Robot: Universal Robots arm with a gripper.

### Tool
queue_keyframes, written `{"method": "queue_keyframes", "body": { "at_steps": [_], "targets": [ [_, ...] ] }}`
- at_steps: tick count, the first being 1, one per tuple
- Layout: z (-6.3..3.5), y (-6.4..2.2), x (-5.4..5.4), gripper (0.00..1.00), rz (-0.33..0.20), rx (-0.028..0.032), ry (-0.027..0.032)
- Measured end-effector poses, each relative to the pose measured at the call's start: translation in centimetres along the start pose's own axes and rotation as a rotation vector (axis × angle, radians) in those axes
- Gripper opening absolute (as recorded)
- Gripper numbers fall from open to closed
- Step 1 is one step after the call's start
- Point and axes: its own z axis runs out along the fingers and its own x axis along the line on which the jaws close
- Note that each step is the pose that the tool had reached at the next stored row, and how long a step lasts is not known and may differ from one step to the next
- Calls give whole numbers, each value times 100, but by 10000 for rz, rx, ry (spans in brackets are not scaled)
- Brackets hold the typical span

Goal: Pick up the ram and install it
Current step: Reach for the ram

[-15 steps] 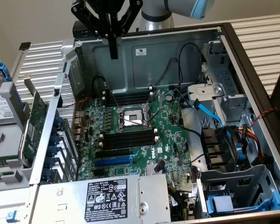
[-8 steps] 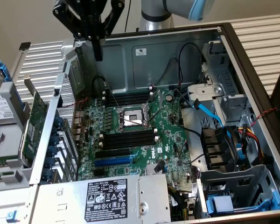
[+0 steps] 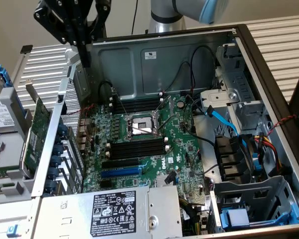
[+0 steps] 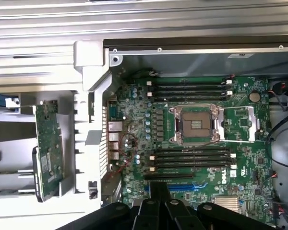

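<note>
— If the coming move turns on one relation, state it: which way does the ram lie from the tool [image 3: 85,62]?

— That cannot be told from what is on view. Findings, near to far. At the near edge of the open case [image 3: 139,59] sits the power supply [image 3: 114,209] with its black label. Beyond it is the near bank of memory slots [image 3: 137,147], long axis running left to right, then the processor socket [image 3: 139,127], then the far bank [image 3: 137,104] lying the same way. Both banks are clear enough to say that no slot carries a stick. Outside the case, on the exterior view's left, a green expansion card [image 3: 40,129] with a metal bracket leans on edge. I do not take that for the ram.

— And the tool?

— It hangs high over the far left corner of the case. Both banks lie to its right and nearer, well apart from it. Its fingers point down and are drawn narrow, close against each other. Nothing green shows between them, and they touch nothing. Judged so, the tool is carrying no stick.
</note>
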Motion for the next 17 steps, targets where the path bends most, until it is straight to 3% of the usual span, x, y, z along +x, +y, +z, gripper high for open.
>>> {"method": "queue_keyframes", "body": {
  "at_steps": [17],
  "targets": [
    [-7,-56,773,11,-1,1,18]
  ]
}}
